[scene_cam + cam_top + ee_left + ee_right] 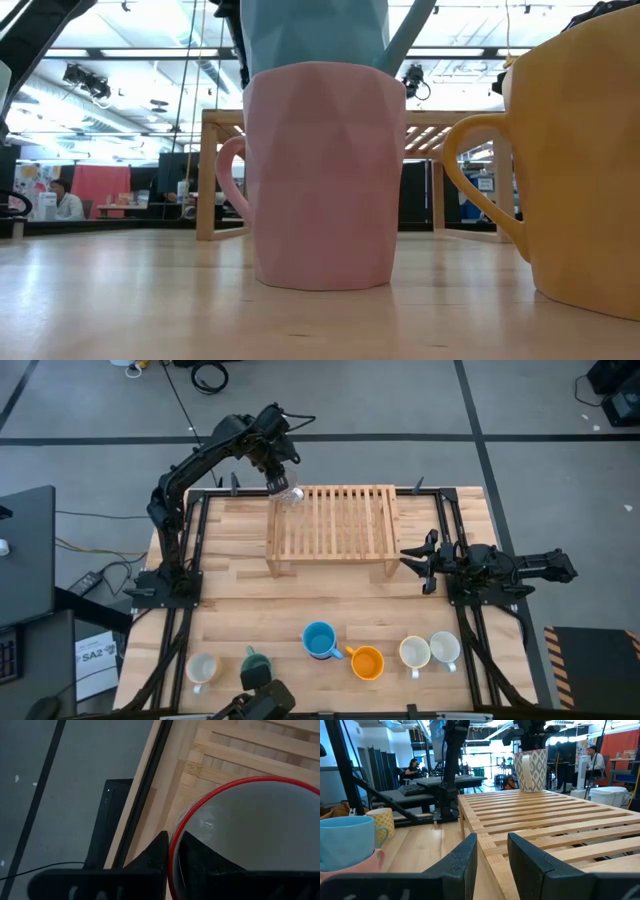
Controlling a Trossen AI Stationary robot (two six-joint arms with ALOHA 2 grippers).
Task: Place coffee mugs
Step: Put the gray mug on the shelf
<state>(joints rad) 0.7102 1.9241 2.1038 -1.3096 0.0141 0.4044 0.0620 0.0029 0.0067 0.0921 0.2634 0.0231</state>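
Note:
My left gripper [283, 485] is shut on a white, dark-patterned mug [531, 770] with a red rim [240, 782], at the far left corner of the wooden slatted rack [332, 520]. My right gripper [492, 855] is open and touches nothing, level at the rack's right end [415, 558]. Along the near edge stand a cream mug [203, 668], a dark green mug [255, 660], an orange mug [367, 662] and two pale mugs [414, 652] [445, 649]. A blue mug [320, 640] sits in a pink mug [320, 175]. My left gripper holds the patterned mug by its red rim [172, 851], the wall pinched with one finger [200, 857] inside the mug and one finger [155, 852] outside. It comes from above, pointing down. The mug stays upright at the rack's far left corner; whether its base touches the slats I cannot tell.
The rack stands across the far middle of the table [230, 600]. Bare wood lies between the rack and the row of mugs. The arms' bases and black frames [170, 585] [480, 595] stand on both sides. People sit at desks beyond the table [412, 767].

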